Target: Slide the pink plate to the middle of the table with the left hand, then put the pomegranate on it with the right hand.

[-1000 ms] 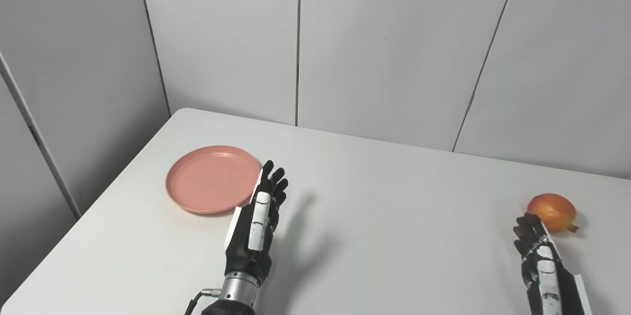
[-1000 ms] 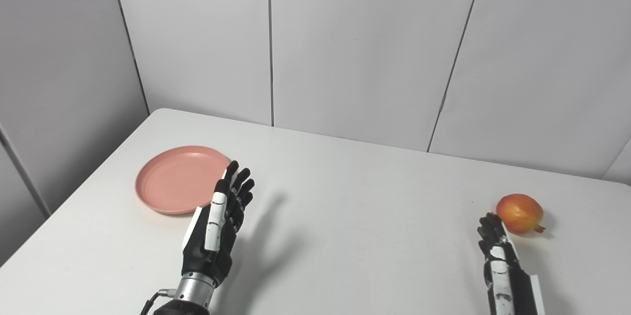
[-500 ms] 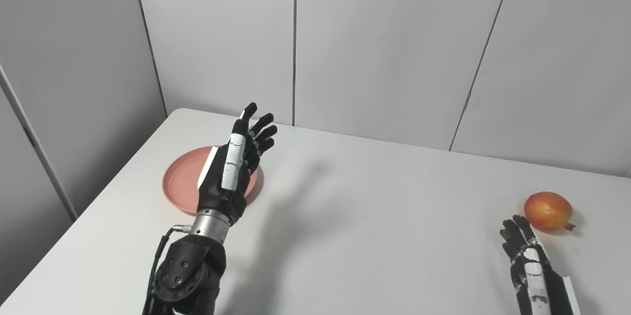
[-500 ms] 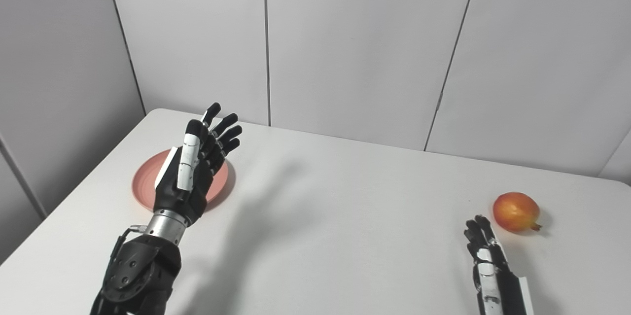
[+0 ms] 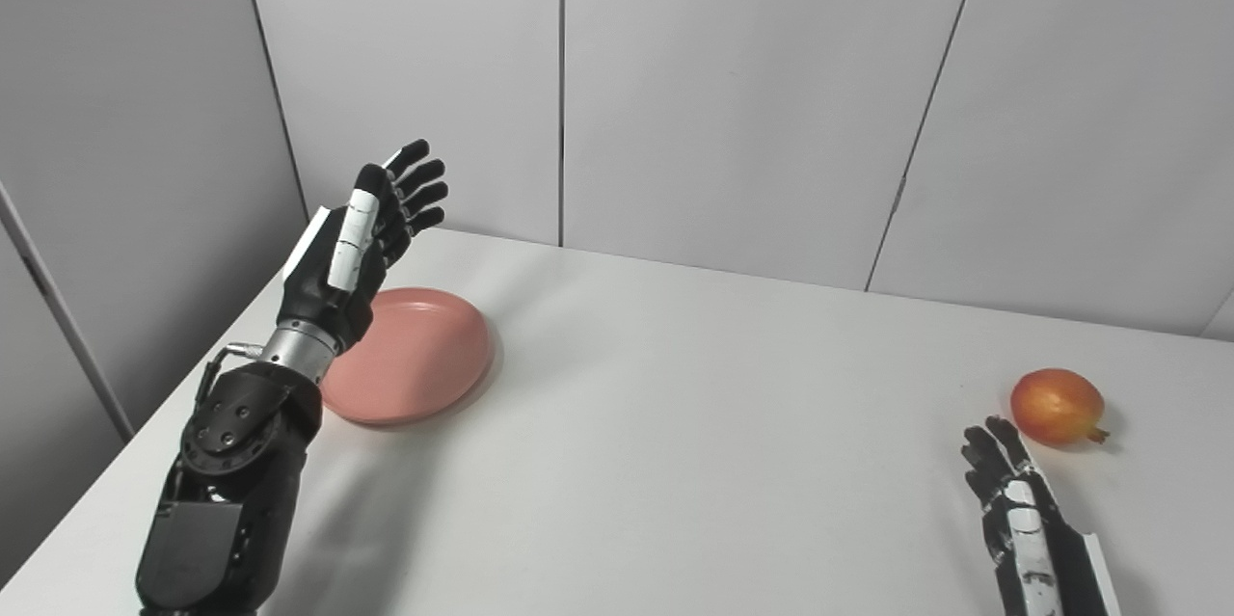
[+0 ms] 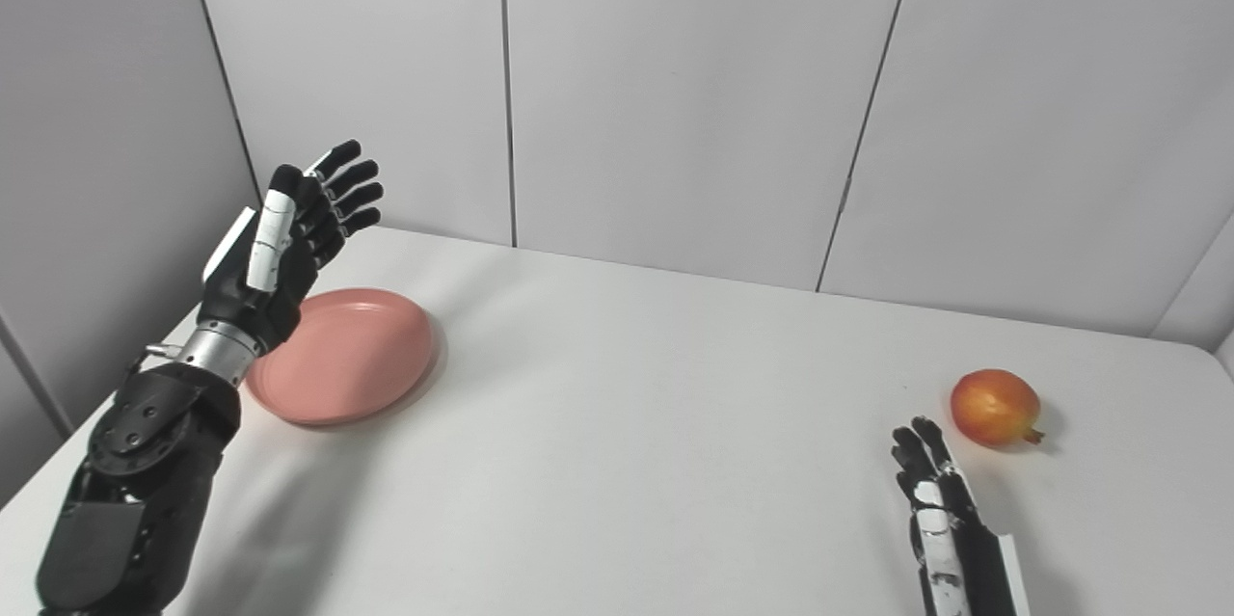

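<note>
Pink plate (image 5: 410,353) at left of frame, a little below mid-height, flat on the white table (image 5: 675,462) near its left edge, nowhere near the middle yet. Shallow, with a low raised rim; matte, probably light plastic, so likely stiff, hard to break and easy to push. Probably slides freely on the smooth tabletop, and may skate or spin if pushed off-centre. Best contact judged to be the far-left rim, fingers hooked over it or flat on the inside floor, drawing toward frame centre with light downward pressure.

Pomegranate (image 5: 1057,406) at right of frame, below mid-height, resting on the table with its little crown pointing right. Round, firm-skinned, probably moderately heavy and prone to rolling. Best taken around its widest part, fingers wrapping from above and thumb opposite, clear of the crown.

Left hand (image 5: 355,245) raised in the upper left, above the plate's left side and not touching it, fingers (image 5: 416,182) extended and slightly fanned, holding nothing. Needs to come down onto the rim before any slide can begin.

Right hand (image 5: 1012,500) low at lower right, just below and left of the fruit, apart from it, fingers straight and loosely apart, empty.

Grey wall panels (image 5: 733,86) across the top.
</note>
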